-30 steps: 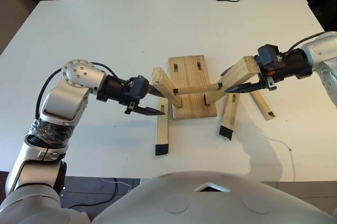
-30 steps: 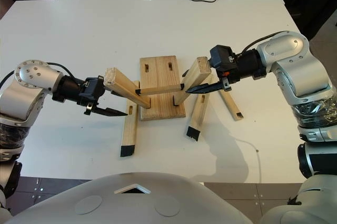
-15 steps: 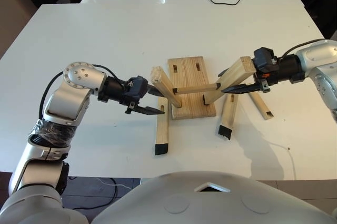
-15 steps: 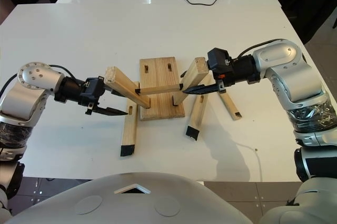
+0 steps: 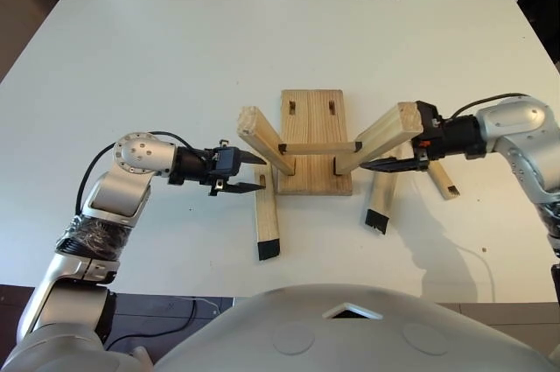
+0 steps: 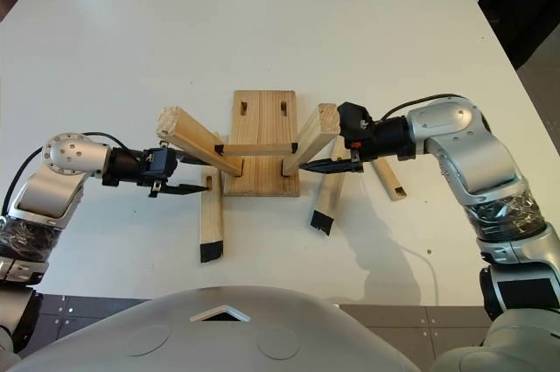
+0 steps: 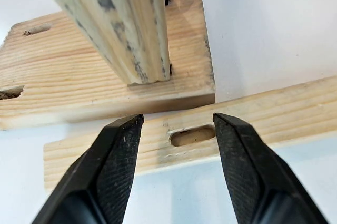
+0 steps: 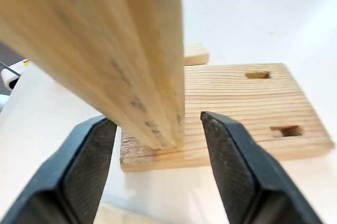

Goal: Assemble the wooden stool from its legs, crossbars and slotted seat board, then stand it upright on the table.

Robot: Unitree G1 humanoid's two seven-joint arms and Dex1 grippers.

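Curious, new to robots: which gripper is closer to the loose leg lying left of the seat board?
Left. The left gripper is at the far end of that loose leg; the right gripper is across the seat board, around a standing leg.

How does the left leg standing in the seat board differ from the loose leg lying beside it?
The standing leg rises tilted from the seat board; the loose leg lies on the table. A crossbar joins the standing leg to a second leg; the loose leg joins nothing. The loose leg has a black end; the standing leg's top is bare. Both are pale wood.
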